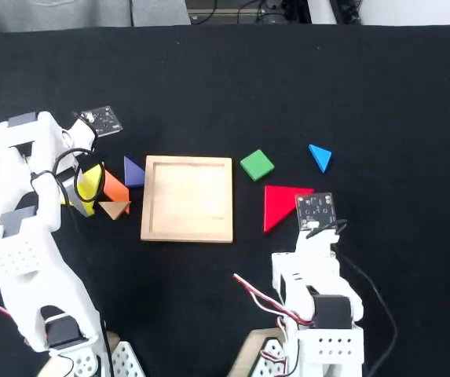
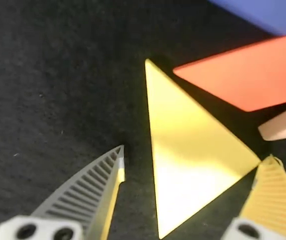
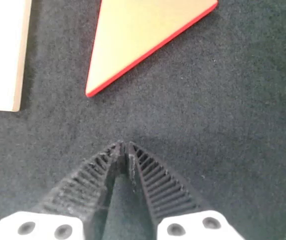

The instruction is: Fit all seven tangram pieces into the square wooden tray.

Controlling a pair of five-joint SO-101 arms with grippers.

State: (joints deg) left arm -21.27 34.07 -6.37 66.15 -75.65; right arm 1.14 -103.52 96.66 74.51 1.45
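Wood tray (image 1: pixel 187 196) lies bare at mid-table (image 1: pixel 397 86); none of the seven pieces is in it yet. By my reckoning the whole job lies ahead.

On my left arm's side, four pieces cluster just beside the tray: yellow triangle (image 2: pixel 187 165), orange parallelogram (image 1: pixel 115 187), purple triangle (image 1: pixel 133 171), tan triangle (image 1: pixel 115 209). On the other side are a green square (image 1: pixel 257 165), a blue triangle (image 1: pixel 320 156) farther out, and a red triangle (image 3: pixel 143 35) near the tray.

My left pincer (image 2: pixel 195 155) is open, low, one jaw on each side of the yellow triangle, not clamped. My right pincer (image 3: pixel 126 147) is closed on nothing, tips just short of the red triangle.

Table covering is black, matte, felt-like cloth. Beyond its far edge are a grey strip and some cables (image 1: pixel 248 9).
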